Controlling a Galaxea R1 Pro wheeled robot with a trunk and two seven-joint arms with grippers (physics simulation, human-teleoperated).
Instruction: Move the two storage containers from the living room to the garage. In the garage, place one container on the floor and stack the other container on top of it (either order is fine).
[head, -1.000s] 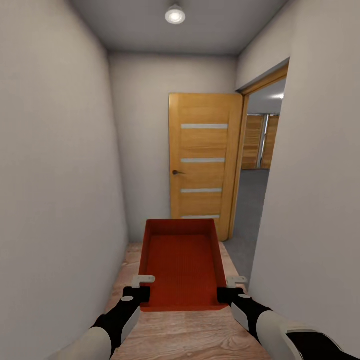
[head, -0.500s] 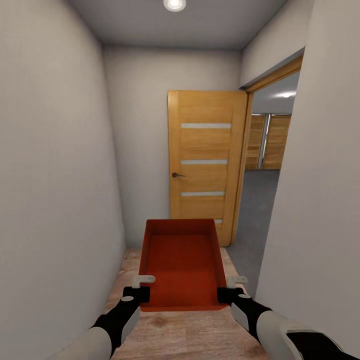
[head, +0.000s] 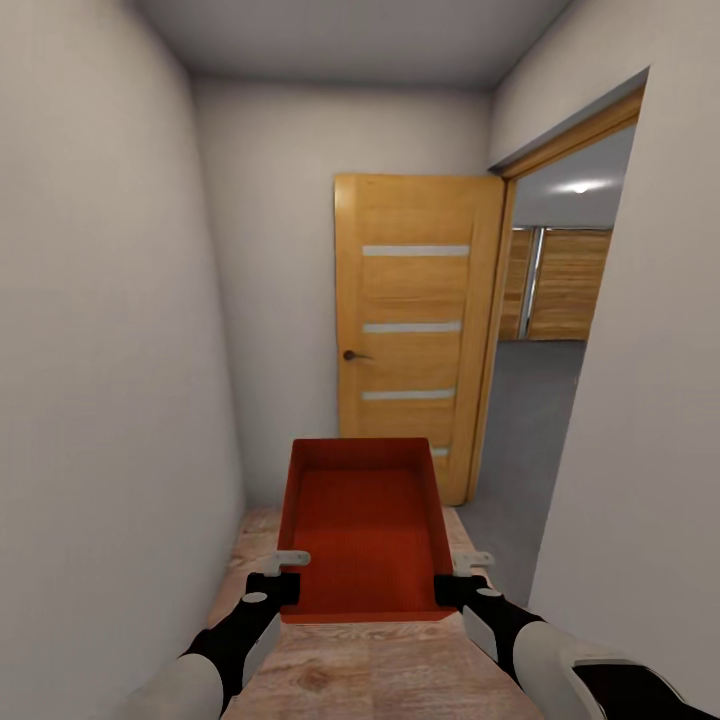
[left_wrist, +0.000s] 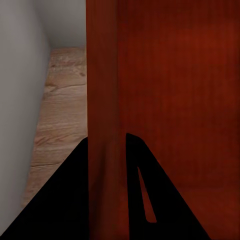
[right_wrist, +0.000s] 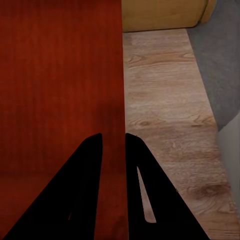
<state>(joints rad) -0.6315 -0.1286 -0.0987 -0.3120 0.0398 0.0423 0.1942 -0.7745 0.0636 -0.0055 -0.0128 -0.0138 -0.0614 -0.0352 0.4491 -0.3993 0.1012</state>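
Observation:
One orange-red storage container (head: 362, 530) hangs in front of me above the light wood plank floor (head: 350, 665), held by its near corners. My left gripper (head: 285, 572) is shut on its left wall and my right gripper (head: 466, 575) on its right wall. In the left wrist view the container wall (left_wrist: 104, 90) runs between the dark fingers of the left gripper (left_wrist: 106, 139). The right wrist view shows the container wall (right_wrist: 112, 75) pinched in the right gripper (right_wrist: 114, 136). Through the doorway on the right lies the garage's grey floor (head: 530, 420).
I am in a narrow white-walled corridor. An orange-wood door with glass slits (head: 415, 320) stands open against the end wall. Past the door frame (head: 495, 330) a wooden panelled door (head: 565, 285) shows at the garage's far side. The right wall (head: 650, 450) is close.
The whole view has advanced down the corridor: the door and doorway look larger, and the ceiling light has slid out of the top. Both grippers hold the container as before.

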